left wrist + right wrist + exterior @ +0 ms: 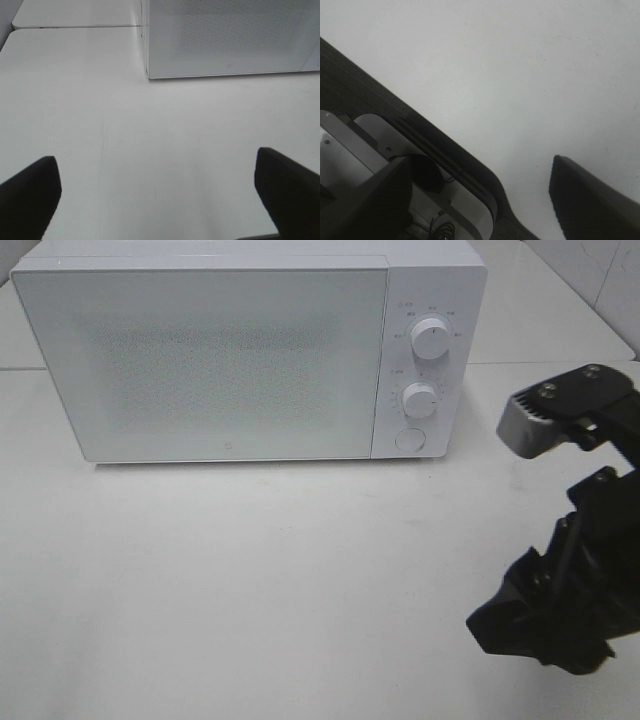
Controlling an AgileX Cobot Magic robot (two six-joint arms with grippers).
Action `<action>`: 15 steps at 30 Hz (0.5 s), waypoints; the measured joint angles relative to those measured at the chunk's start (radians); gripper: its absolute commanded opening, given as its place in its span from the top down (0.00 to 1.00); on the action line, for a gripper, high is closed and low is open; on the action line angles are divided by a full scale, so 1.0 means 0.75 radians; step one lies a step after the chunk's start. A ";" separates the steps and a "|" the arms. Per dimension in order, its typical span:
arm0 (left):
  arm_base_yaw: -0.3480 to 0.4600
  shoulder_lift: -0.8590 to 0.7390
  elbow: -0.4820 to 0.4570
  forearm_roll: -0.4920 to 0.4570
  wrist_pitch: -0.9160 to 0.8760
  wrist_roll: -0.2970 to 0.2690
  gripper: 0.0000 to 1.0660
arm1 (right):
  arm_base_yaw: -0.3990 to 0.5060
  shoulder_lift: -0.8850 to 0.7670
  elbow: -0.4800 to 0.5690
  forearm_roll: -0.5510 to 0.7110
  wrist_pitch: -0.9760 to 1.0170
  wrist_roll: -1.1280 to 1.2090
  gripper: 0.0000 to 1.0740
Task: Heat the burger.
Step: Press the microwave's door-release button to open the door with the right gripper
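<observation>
The burger is out of view in every frame. A white microwave (230, 360) stands at the back of the white table with its door closed; its lower front corner shows in the left wrist view (230, 40). My left gripper (157, 200) is open and raised near the table's front edge, facing the microwave, with nothing between its dark fingers (27, 195). My right gripper (575, 455) is raised at the right side of the table, right of the microwave's control panel. It is open and empty, with a grey toothed pad (535, 425) showing. In the right wrist view it (480, 200) hangs over the table's edge.
The microwave's panel carries two white knobs (430, 338) (420, 400) and a round button (410, 439). A second table top (75, 15) adjoins behind the left of the microwave. The table's dark edge band (380, 110) and grey machinery below it show in the right wrist view.
</observation>
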 measured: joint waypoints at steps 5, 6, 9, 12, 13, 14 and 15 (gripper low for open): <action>0.000 0.000 0.000 0.000 0.000 0.000 0.05 | 0.000 -0.183 0.000 -0.044 0.132 0.001 0.31; 0.000 0.000 0.000 0.000 0.000 0.000 0.05 | 0.000 -0.271 0.000 -0.071 0.172 0.005 0.31; 0.000 0.000 0.000 0.000 0.000 0.000 0.05 | -0.025 -0.388 0.005 -0.099 0.216 0.020 0.31; 0.000 0.000 0.000 0.000 0.000 0.000 0.05 | -0.105 -0.489 0.032 -0.107 0.264 0.036 0.31; 0.000 0.000 0.000 -0.001 0.000 0.000 0.05 | -0.141 -0.523 0.044 -0.107 0.283 0.037 0.31; 0.000 0.000 0.000 -0.001 0.000 0.000 0.05 | -0.141 -0.523 0.044 -0.107 0.283 0.037 0.31; 0.000 0.000 0.000 -0.001 0.000 0.000 0.05 | -0.211 -0.583 0.064 -0.108 0.309 0.037 0.31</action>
